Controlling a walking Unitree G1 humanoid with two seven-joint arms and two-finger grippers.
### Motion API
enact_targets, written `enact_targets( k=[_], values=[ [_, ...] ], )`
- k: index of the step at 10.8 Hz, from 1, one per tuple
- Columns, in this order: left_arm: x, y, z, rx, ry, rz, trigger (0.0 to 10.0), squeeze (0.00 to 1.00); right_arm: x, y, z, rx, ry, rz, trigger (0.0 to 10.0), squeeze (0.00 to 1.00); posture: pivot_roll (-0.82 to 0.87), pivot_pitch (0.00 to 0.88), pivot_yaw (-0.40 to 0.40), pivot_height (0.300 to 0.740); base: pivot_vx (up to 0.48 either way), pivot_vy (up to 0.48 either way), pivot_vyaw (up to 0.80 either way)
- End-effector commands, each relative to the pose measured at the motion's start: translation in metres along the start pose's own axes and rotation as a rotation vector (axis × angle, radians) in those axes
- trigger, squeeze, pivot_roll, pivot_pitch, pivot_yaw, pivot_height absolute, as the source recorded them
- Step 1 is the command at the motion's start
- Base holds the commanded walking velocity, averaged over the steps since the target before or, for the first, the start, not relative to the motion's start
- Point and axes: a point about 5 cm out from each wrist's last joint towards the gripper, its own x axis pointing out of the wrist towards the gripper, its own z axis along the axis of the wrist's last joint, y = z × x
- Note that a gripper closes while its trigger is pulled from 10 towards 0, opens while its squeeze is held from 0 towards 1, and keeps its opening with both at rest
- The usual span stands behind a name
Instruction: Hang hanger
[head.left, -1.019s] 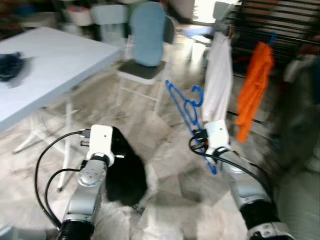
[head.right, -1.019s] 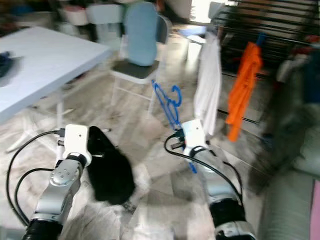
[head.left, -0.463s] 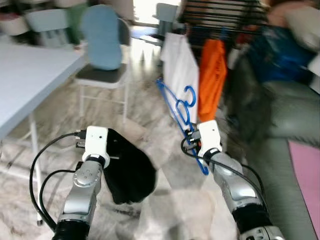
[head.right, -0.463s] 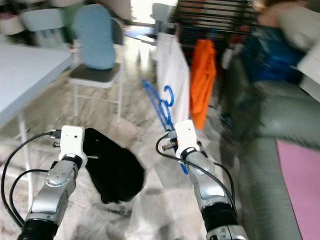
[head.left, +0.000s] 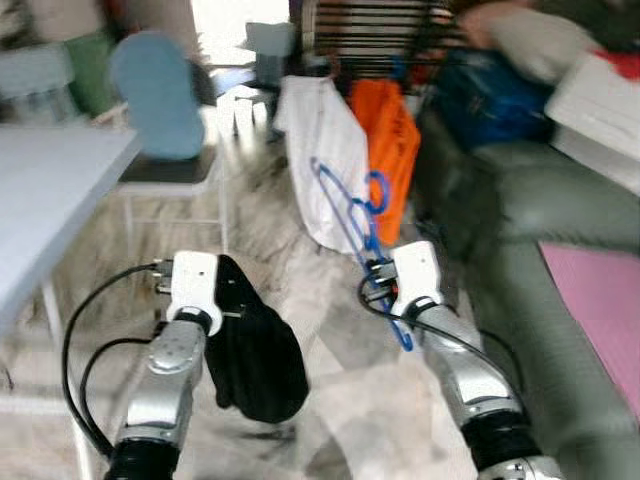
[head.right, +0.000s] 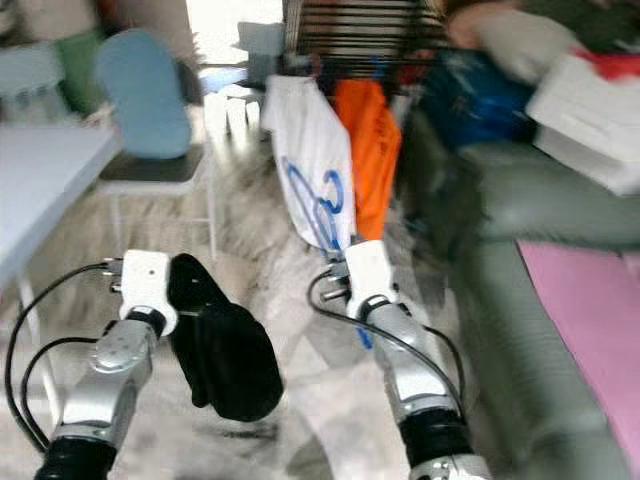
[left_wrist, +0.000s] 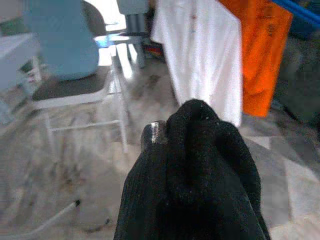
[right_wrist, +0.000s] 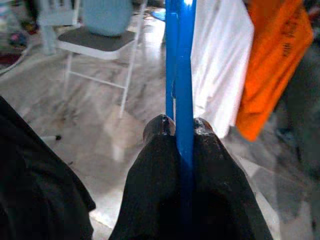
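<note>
A blue plastic hanger stands up from my right gripper, whose black fingers are shut on its bar. My left gripper is shut on a black garment that hangs below it and drapes over the fingers. Ahead stands a dark drying rack with a white shirt and an orange shirt hanging from it. The hanger's hook is in front of those two shirts.
A white table runs along my left, with a blue-backed folding chair beyond it. A grey sofa with a pink cloth lies on my right, with a blue bag and a white box on and by it. Marble floor lies between.
The camera has swung right: the rack, shirts and sofa have shifted toward the centre. Both grippers keep their hold on the hanger and the black garment.
</note>
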Motion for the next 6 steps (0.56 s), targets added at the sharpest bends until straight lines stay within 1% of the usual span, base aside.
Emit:
enact_targets(
  k=[1, 2, 3, 4, 6],
  values=[
    [0.002, -0.013, 0.008, 0.002, -0.035, -0.064, 10.0, 0.0, -0.003, -0.011, 0.004, -0.012, -0.011, -0.035, 10.0, 0.0, -0.17, 0.007, 0.031, 0.74, 0.24, 0.416, 0.0],
    [0.001, -0.016, 0.011, -0.009, -0.062, -0.078, 10.0, 0.0, -0.003, -0.01, 0.004, -0.011, -0.011, -0.041, 10.0, 0.0, -0.17, 0.005, 0.032, 0.74, 0.3, 0.0, 0.0],
    [0.001, -0.016, 0.012, -0.009, -0.074, -0.082, 10.0, 0.0, -0.004, -0.01, 0.004, -0.011, -0.012, -0.043, 10.0, 0.0, -0.17, 0.005, 0.033, 0.74, 0.0, 0.0, 0.0],
    [-0.001, -0.021, 0.017, -0.009, -0.111, -0.117, 10.0, 0.0, -0.004, -0.01, 0.003, -0.012, -0.011, -0.046, 10.0, 0.0, -0.17, 0.004, 0.032, 0.74, 0.0, 0.0, 0.0],
    [-0.003, -0.025, 0.018, -0.043, -0.122, -0.158, 10.0, 0.0, -0.005, -0.009, 0.002, -0.01, -0.005, -0.047, 10.0, 0.0, -0.17, 0.0, 0.032, 0.74, 0.0, 0.0, 0.0]
  ],
)
